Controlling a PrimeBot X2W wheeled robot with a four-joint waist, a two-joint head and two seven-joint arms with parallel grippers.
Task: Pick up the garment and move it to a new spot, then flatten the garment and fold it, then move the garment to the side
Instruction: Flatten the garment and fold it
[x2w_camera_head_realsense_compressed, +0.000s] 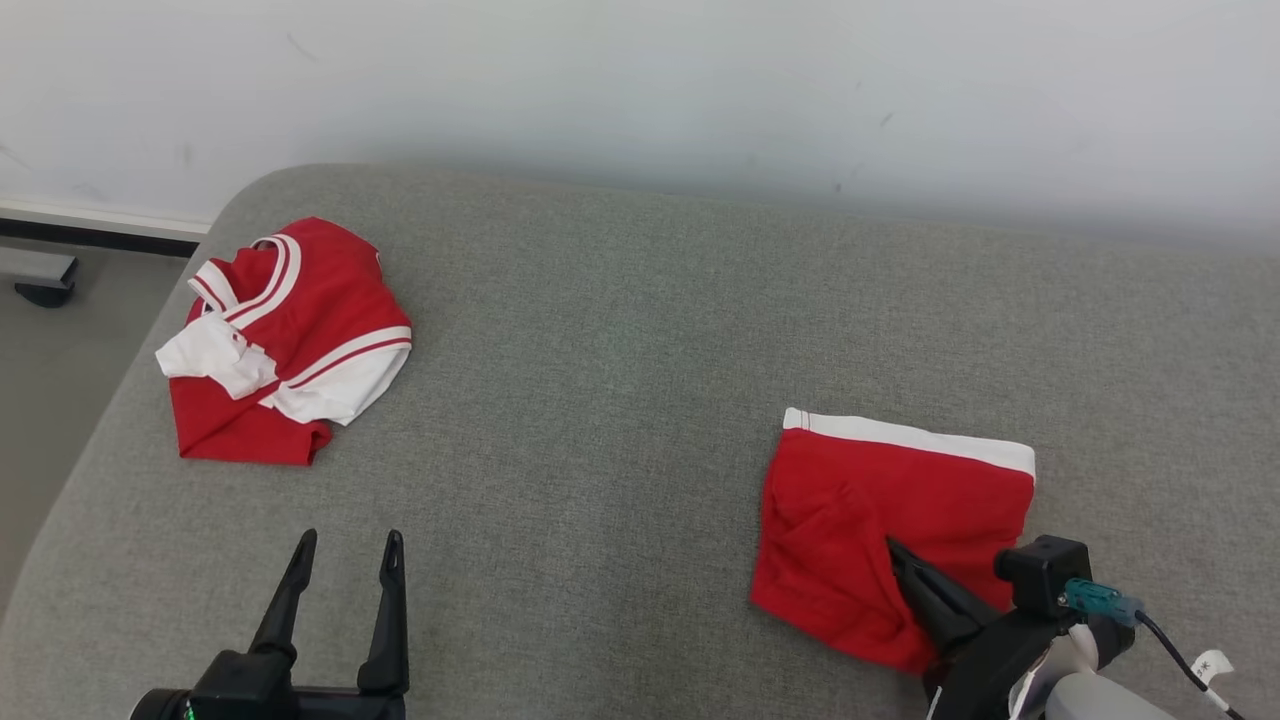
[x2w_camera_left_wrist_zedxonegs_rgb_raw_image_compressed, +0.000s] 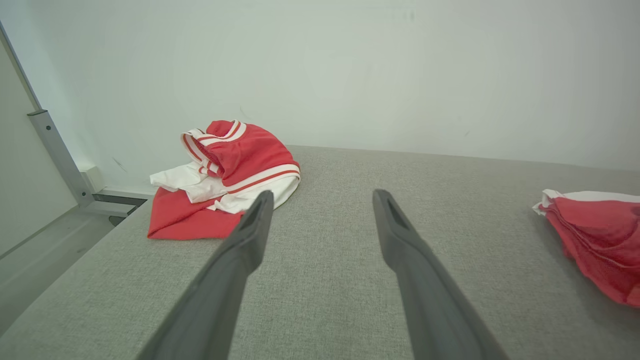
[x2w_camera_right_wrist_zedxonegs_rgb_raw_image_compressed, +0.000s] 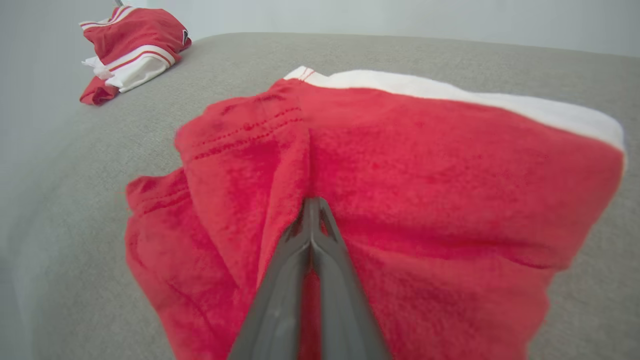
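Closest to us, at the lower left of the head view, our left gripper (x2w_camera_head_realsense_compressed: 350, 540) hovers over the grey padded surface (x2w_camera_head_realsense_compressed: 620, 350) with its two dark fingers spread wide and nothing between them; its own wrist view shows the left gripper (x2w_camera_left_wrist_zedxonegs_rgb_raw_image_compressed: 322, 195) with bare grey cloth in the gap. At the lower right, our right gripper (x2w_camera_head_realsense_compressed: 890, 545) reaches in at a slant, and its wrist view shows the right gripper (x2w_camera_right_wrist_zedxonegs_rgb_raw_image_compressed: 312, 201) with fingers pressed together and a ridge of red fabric pinched at their tips. That fabric belongs to the red garment (x2w_camera_head_realsense_compressed: 890, 500), which lies folded into a rough rectangle on the right part of the surface, its white waistband along the far edge. From the right wrist the red garment (x2w_camera_right_wrist_zedxonegs_rgb_raw_image_compressed: 425, 165) looks creased around the fingertips, the nearer left edge rumpled. Farther off, near the surface's left corner, a red-and-white jersey (x2w_camera_head_realsense_compressed: 285, 340) sits in a loose heap, well apart from both grippers. Behind everything rises a pale wall (x2w_camera_head_realsense_compressed: 640, 80).
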